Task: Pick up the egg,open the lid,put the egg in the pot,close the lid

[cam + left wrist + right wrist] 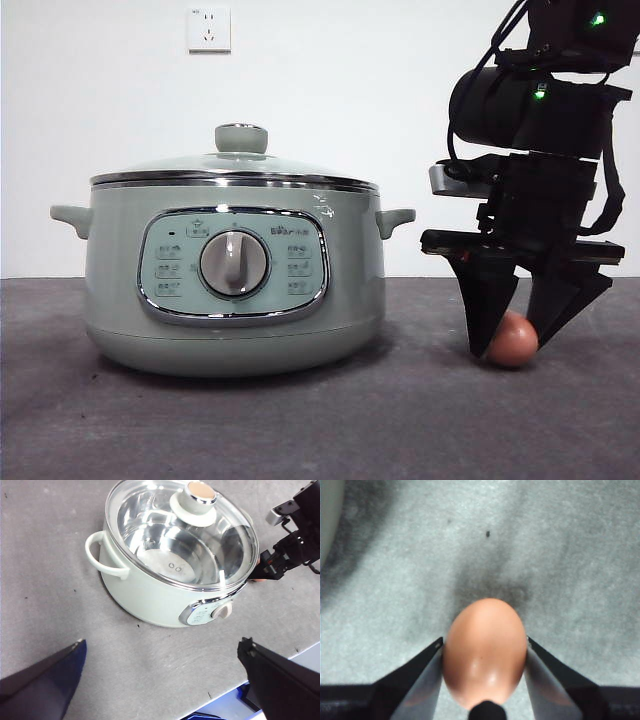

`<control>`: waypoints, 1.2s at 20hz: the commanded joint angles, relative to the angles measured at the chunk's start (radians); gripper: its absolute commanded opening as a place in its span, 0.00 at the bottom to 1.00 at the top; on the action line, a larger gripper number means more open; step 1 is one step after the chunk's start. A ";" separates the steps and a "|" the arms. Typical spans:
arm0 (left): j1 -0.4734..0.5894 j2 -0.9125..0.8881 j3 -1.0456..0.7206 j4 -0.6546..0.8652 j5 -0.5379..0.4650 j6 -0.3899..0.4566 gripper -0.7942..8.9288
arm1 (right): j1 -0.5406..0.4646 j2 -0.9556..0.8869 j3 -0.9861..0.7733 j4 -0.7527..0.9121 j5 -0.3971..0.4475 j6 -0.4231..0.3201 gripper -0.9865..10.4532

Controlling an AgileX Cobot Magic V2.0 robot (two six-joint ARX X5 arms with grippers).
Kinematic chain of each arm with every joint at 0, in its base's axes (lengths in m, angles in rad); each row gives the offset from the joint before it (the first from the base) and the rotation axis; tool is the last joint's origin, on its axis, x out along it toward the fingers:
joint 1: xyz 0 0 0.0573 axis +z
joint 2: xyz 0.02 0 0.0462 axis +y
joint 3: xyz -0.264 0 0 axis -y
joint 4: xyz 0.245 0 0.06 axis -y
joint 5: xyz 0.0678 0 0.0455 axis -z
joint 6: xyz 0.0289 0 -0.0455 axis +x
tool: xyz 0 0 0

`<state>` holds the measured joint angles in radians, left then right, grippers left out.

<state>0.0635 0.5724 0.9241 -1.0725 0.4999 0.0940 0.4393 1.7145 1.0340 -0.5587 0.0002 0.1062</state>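
The brown-orange egg point(513, 340) point(485, 650) lies on the grey table to the right of the pot. My right gripper point(512, 346) point(484, 640) reaches down over it, one black jaw pressed against each side, shut on the egg. The pale green pot point(235, 290) point(145, 595) stands at centre left with its dial facing the front view. Its glass lid point(235, 168) point(165, 540) rests shut on the rim, green knob on top. My left gripper point(162, 642) hangs open high above the table in front of the pot, holding nothing.
A white wall with a socket point(208, 29) stands behind the table. The grey tabletop point(420, 420) runs in front of the pot and the egg. The table's edge point(280, 667) shows in the left wrist view.
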 commanded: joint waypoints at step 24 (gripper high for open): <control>-0.509 0.830 0.334 0.593 -0.285 -0.063 0.73 | 0.000 -0.878 0.001 -0.297 -0.002 -0.078 0.08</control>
<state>-0.4423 1.3979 1.2591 -0.4843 0.2157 0.0120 0.4385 0.8383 1.0340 -0.8646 0.0002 0.0334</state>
